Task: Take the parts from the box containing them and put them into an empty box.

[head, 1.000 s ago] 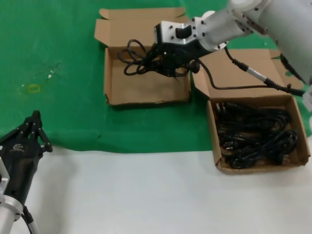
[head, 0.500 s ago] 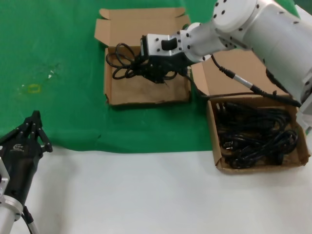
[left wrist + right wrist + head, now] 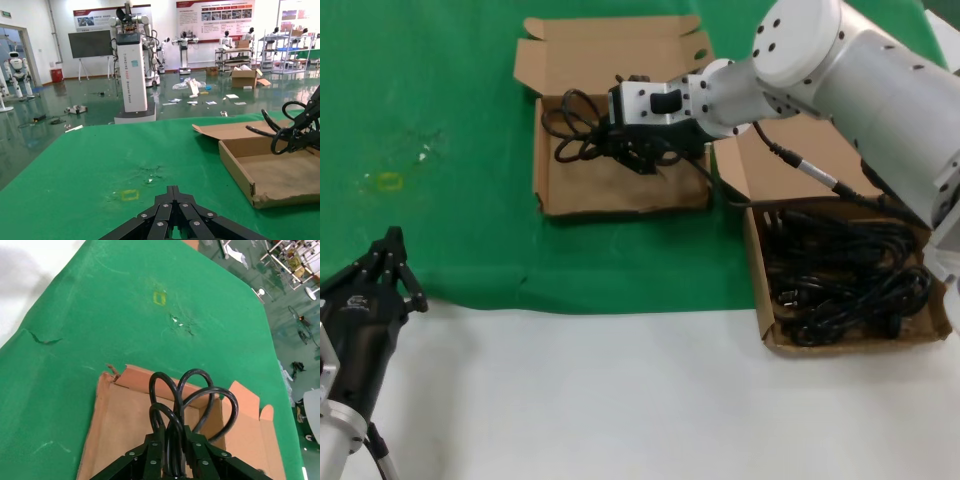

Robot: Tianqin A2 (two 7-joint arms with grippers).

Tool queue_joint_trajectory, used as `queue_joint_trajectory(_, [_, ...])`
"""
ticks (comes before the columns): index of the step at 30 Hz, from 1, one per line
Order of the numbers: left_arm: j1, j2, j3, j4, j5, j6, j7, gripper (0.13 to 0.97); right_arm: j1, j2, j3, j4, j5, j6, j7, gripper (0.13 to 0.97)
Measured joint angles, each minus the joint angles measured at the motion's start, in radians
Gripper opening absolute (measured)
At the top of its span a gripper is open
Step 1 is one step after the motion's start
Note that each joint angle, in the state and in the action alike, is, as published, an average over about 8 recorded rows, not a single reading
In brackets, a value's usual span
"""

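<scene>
Over the last second the right end effector (image 3: 632, 150), clamped on a coiled black cable (image 3: 572, 125), has swung leftward and lower over the empty box (image 3: 620, 190), so release looks near, while the left end effector (image 3: 390, 262), apparently closed, waits by the counter edge.

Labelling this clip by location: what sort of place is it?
Probably a robotics lab or showroom: humanoid robots stand on a glossy floor, posters line the wall, and the cardboard box sits on a green cloth.

Matt corrugated cardboard box (image 3: 620, 185), green cloth (image 3: 440, 150)
</scene>
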Motion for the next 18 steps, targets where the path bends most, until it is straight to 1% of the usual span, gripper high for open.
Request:
queue_joint_trajectory(6, [0.000, 0.000, 0.000, 0.000, 0.000, 0.000, 0.000, 0.144, -0.004, 0.000, 0.000, 0.001, 0.011, 0.016, -0.011, 0.220])
queue_joint_trajectory(14, [0.000, 0.000, 0.000, 0.000, 0.000, 0.000, 0.000, 0.144, -0.009, 0.000, 0.000, 0.003, 0.013, 0.023, -0.017, 0.306])
queue_joint_trajectory(18, [0.000, 0.000, 0.000, 0.000, 0.000, 0.000, 0.000, 0.144, -0.004, 0.000, 0.000, -0.005, 0.043, 0.018, -0.023, 0.306])
